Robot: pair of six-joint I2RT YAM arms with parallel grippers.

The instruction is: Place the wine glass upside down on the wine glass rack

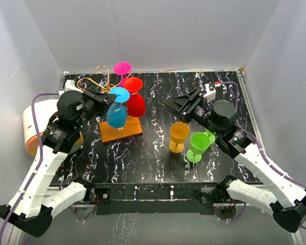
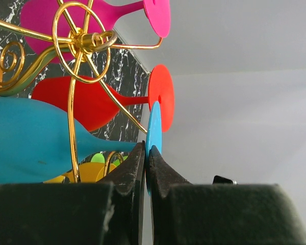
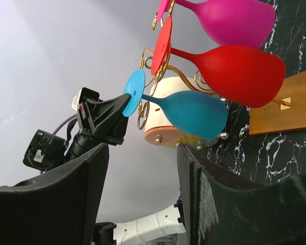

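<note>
The blue wine glass point(image 1: 116, 115) hangs upside down at the gold wire rack point(image 1: 94, 76), bowl just above the rack's orange base point(image 1: 123, 131). My left gripper point(image 1: 110, 99) is shut on the rim of its round blue foot point(image 2: 154, 127). In the left wrist view the gripper point(image 2: 147, 153) pinches the foot edge, and gold rack arms point(image 2: 86, 41) cross the blue bowl point(image 2: 30, 138). A red glass point(image 1: 135, 102) and a pink glass point(image 1: 122, 68) hang inverted on the rack. My right gripper point(image 1: 181, 104) is open and empty, right of the rack.
A yellow glass point(image 1: 179, 135) and a green glass point(image 1: 198, 145) stand upright in front of the right arm, with another green one point(image 1: 210, 135) behind. A cream round device point(image 1: 33, 125) sits off the left table edge. White walls enclose the table.
</note>
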